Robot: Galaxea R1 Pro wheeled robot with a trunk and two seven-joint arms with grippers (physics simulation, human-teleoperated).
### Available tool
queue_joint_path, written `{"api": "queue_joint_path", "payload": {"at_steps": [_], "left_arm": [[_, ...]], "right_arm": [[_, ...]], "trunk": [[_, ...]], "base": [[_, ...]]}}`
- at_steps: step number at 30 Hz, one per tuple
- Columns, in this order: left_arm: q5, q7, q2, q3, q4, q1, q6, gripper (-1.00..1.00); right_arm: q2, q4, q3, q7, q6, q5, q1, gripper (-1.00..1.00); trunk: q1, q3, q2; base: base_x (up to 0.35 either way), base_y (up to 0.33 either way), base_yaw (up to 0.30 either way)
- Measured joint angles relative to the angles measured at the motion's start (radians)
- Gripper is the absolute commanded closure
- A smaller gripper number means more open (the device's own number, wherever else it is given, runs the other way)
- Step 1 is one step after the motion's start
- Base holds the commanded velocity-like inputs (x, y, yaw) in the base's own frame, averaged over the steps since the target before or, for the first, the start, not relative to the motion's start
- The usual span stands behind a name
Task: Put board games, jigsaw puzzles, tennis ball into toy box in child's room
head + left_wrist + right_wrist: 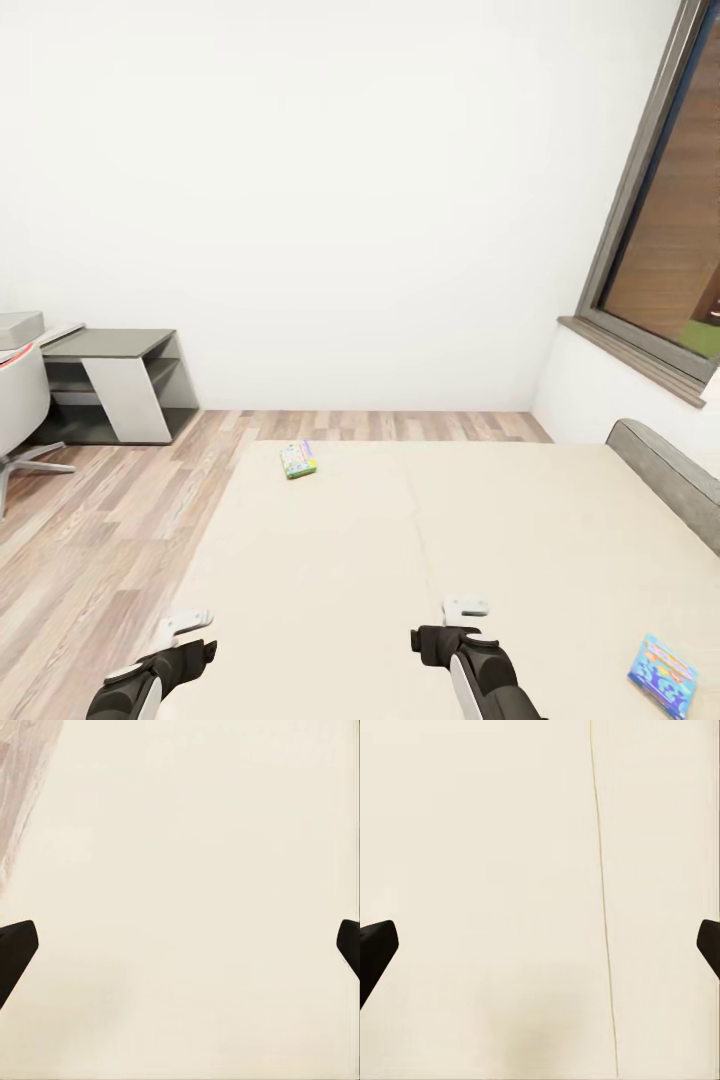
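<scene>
Facing bed [420,560], both arms low over mattress. Left gripper [180,945] and right gripper [540,945] spread wide, empty. Blue game [662,675] on mattress just right of right gripper; green-and-purple game box [298,459] at far left corner, well apart. Best to take blue game first: right arm over it, square fingers across short sides, press down into soft mattress before closing. Desk [45,335] at far left.

No legible text on anything.
</scene>
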Motion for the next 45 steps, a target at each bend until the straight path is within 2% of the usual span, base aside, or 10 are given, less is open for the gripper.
{"api": "queue_joint_path", "payload": {"at_steps": [45], "left_arm": [[0.0,0.0,0.0,0.0,0.0,0.0,0.0,-1.0]], "right_arm": [[0.001,0.0,0.0,0.0,0.0,0.0,0.0,-1.0]], "trunk": [[0.0,0.0,0.0]], "base": [[0.0,-0.177,0.0]]}}
